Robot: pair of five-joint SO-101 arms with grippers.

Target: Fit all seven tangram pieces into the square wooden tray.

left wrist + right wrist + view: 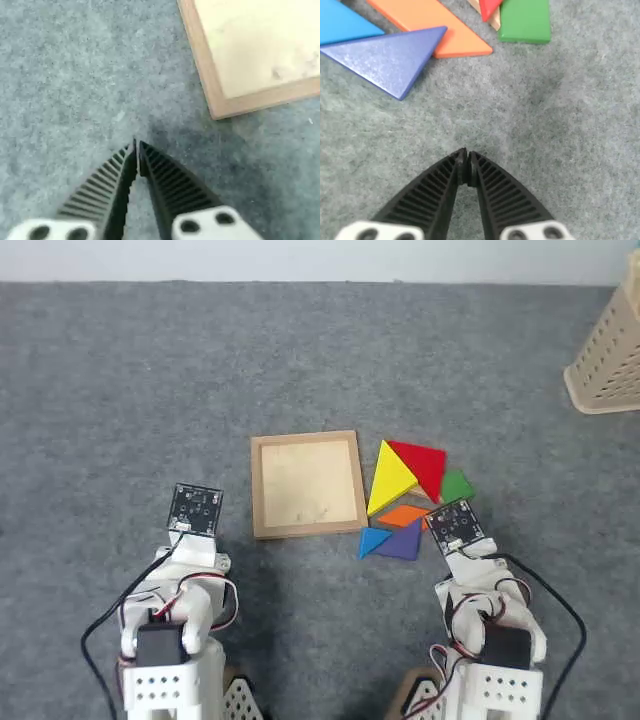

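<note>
Item, my left hand (136, 146): fingers pressed tip to tip on nothing, poised over the grey desk (300, 360) just beside a near corner of the square wooden tray (210, 85), its pale floor bare. Item, my right hand (466, 152): likewise pinched closed and holding nothing, over the desk near the purple triangle (385, 60), orange parallelogram (435, 25) and green square (525, 22). Item, remaining pieces, clustered outside the tray on my right: yellow triangle (388, 478) against the rim, red triangle (422, 462) touching it, blue triangle (373, 540) by the tray's near corner.
</note>
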